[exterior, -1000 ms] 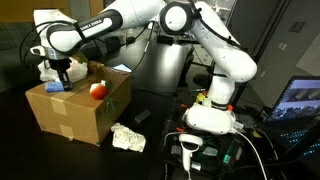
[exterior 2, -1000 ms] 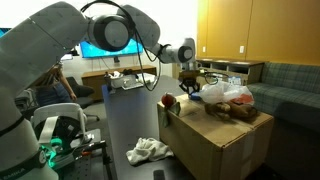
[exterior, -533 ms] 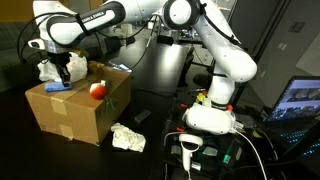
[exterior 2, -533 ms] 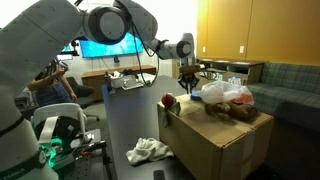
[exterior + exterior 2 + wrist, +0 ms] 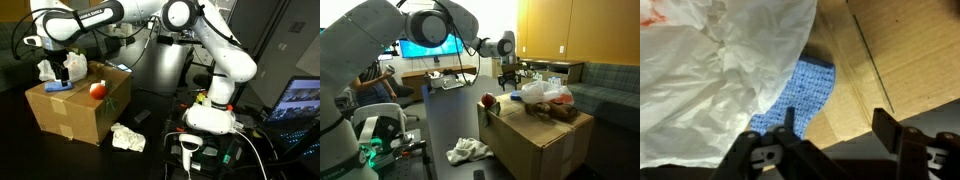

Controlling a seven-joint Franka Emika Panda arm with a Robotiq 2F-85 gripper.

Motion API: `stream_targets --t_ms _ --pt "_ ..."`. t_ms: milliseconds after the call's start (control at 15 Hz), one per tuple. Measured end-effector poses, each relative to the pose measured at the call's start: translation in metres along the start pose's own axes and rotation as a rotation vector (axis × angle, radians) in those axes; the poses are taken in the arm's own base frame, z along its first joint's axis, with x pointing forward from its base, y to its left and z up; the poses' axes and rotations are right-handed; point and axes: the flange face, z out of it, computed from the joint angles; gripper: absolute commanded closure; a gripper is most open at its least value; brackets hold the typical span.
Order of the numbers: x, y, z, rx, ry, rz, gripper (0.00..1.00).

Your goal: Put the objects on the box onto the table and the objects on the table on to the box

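A cardboard box [image 5: 75, 115] [image 5: 535, 140] stands on the dark table. On its top lie a red round object [image 5: 97, 90] [image 5: 489, 101], a blue knitted cloth [image 5: 55, 88] [image 5: 800, 90] and a crumpled white plastic bag [image 5: 47, 72] [image 5: 542, 93] [image 5: 710, 70]. My gripper [image 5: 68, 68] [image 5: 508, 82] [image 5: 837, 125] hovers just above the box top, beside the bag and the blue cloth. It is open, with nothing held between its fingers. A crumpled white cloth [image 5: 127, 138] [image 5: 468, 150] lies on the table next to the box.
A small dark object [image 5: 141, 117] lies on the table behind the white cloth. My white base [image 5: 210, 115] stands to one side, with a VR controller [image 5: 190, 150] and a lit screen [image 5: 300, 100] near it. In an exterior view a monitor [image 5: 420, 48] and a couch [image 5: 605, 85] stand behind.
The jaws have gone from shut to open. The gripper has risen a little from the box top, leaving the blue cloth lying there.
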Motion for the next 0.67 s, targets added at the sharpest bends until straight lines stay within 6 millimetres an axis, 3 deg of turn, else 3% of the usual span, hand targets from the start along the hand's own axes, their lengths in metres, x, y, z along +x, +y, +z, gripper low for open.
stream_targets --t_ms 667 --pt "0.032 -0.005 -0.003 0.021 0.024 -0.190 0.00"
